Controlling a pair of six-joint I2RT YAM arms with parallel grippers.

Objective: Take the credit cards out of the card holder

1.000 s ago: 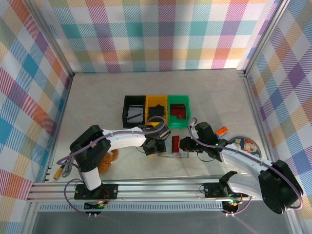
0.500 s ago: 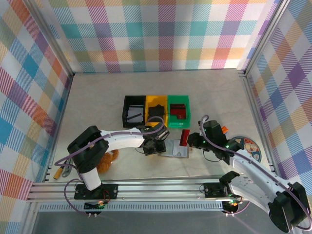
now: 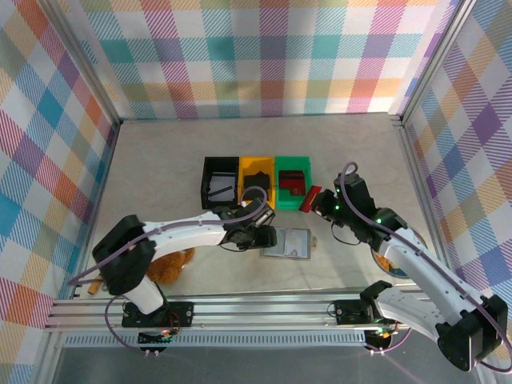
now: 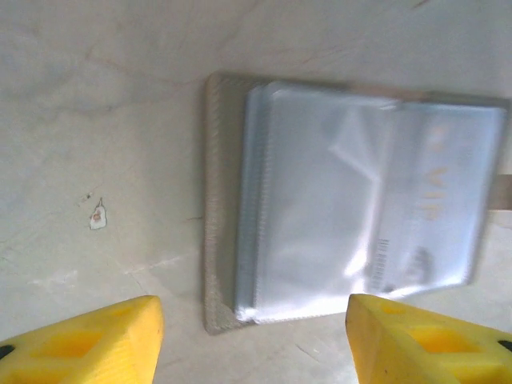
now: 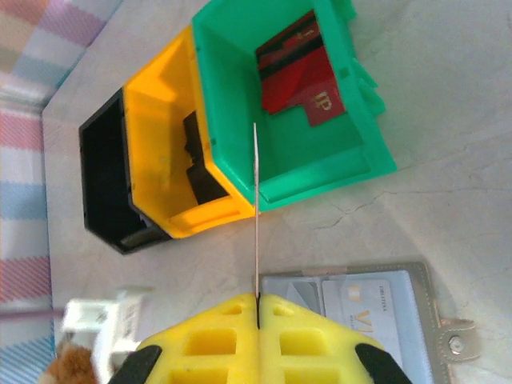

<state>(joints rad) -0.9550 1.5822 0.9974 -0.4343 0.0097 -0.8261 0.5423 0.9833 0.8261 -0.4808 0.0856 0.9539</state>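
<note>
The grey card holder [image 3: 288, 242] lies open and flat on the table in front of the bins. In the left wrist view its clear inner panels [image 4: 352, 200] sit between my left gripper [image 4: 254, 344]'s yellow fingertips, which stand wide apart just short of its near edge, touching nothing. My right gripper [image 3: 318, 205] is shut on a reddish credit card [image 3: 308, 198], held up beside the green bin [image 3: 294, 194]. In the right wrist view the card [image 5: 256, 208] shows edge-on, rising from the shut fingers [image 5: 258, 300]. A pale card [image 5: 368, 308] stays in the holder [image 5: 436, 308].
Black [image 3: 219, 182], yellow [image 3: 258, 170] and green bins stand in a row behind the holder. Red cards [image 5: 300, 76] lie in the green bin [image 5: 320, 172]. An orange plush toy [image 3: 172, 268] lies by the left arm's base. Aluminium rails edge the table.
My right gripper has carried the reddish card up and away from the holder to the green bin's right side. My left gripper's fingers have spread wider at the holder's left edge.
</note>
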